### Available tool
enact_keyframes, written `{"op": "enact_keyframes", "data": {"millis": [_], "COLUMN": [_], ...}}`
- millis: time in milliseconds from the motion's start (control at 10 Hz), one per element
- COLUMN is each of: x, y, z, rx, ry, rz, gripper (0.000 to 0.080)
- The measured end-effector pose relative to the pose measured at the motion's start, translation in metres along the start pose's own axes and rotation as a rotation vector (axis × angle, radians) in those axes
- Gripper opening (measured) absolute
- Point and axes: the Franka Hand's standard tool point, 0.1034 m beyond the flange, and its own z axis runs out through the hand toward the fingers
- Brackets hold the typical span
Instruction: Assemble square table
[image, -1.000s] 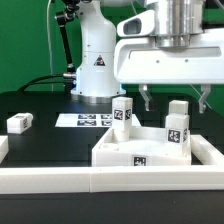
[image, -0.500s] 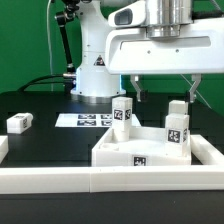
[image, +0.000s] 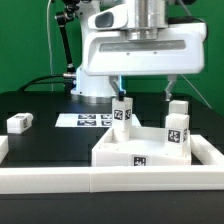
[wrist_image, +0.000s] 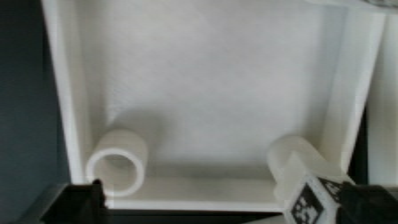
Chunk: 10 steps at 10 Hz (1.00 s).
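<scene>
The square table top (image: 128, 152), white with a raised rim and a tag on its front wall, lies at the front of the black table. Three white legs stand upright on it, one (image: 122, 114) at the back left and two (image: 178, 124) at the right. A fourth leg (image: 18, 123) lies loose at the exterior view's left. My gripper (image: 145, 92) hangs open above the top, holding nothing. The wrist view looks down into the top (wrist_image: 214, 90), with a tagged leg near my open gripper (wrist_image: 217, 210).
The marker board (image: 88, 120) lies flat behind the table top. A long white rail (image: 60, 182) runs along the front edge of the black surface. The arm's white base (image: 95, 70) stands at the back.
The gripper has moved toward the exterior view's left and a little upward, staying open. The legs and table top have not moved.
</scene>
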Motion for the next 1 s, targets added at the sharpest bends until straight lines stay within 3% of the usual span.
{"op": "enact_keyframes", "data": {"millis": [400, 500, 900, 1000], "x": [0.0, 0.0, -0.011, -0.01], "y": [0.003, 0.009, 0.114, 0.127], "z": [0.002, 0.002, 0.009, 0.008], "rx": [-0.002, -0.003, -0.008, -0.011], "ry": [-0.004, -0.003, -0.003, -0.003], "rz": [-0.001, -0.031, -0.118, -0.103], "gripper": [0.0649, 0.0649, 0.0649, 0.0649]}}
